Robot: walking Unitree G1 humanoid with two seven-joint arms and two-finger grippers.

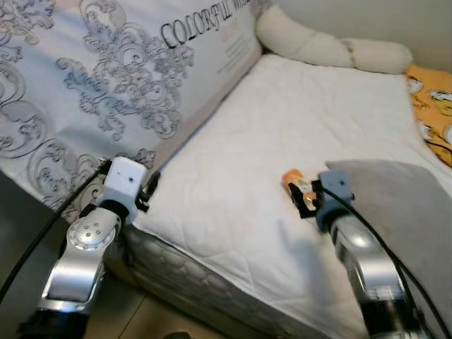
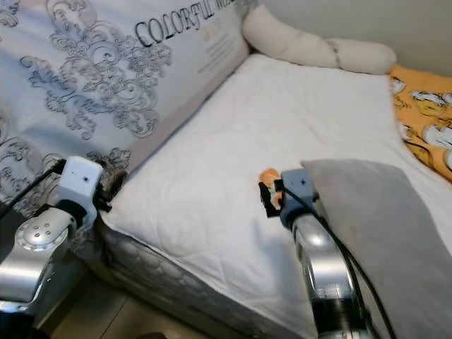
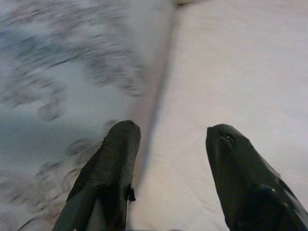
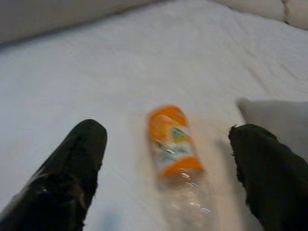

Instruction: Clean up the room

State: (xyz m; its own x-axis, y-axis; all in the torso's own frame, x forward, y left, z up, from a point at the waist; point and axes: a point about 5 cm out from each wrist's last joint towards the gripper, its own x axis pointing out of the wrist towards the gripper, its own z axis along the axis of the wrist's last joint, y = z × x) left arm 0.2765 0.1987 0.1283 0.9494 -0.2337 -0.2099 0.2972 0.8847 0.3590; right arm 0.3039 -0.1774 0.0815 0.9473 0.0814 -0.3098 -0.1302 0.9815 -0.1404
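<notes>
A small clear bottle with an orange label (image 4: 172, 144) lies on its side on the white mattress (image 1: 282, 127), beside the edge of a grey blanket (image 1: 402, 205). My right gripper (image 4: 168, 171) hovers just over it, open, one finger on each side of the bottle. In the head views the bottle (image 1: 295, 181) peeks out past the right wrist. My left gripper (image 3: 171, 144) is open with nothing in it, at the mattress's near left corner next to the patterned panel (image 1: 106, 78).
A large grey-patterned panel like a mattress stands along the bed's left side. Cream pillows (image 1: 325, 46) lie at the head. An orange printed cloth (image 1: 432, 106) sits at the far right. Beige tile floor (image 1: 14, 226) shows below the bed's corner.
</notes>
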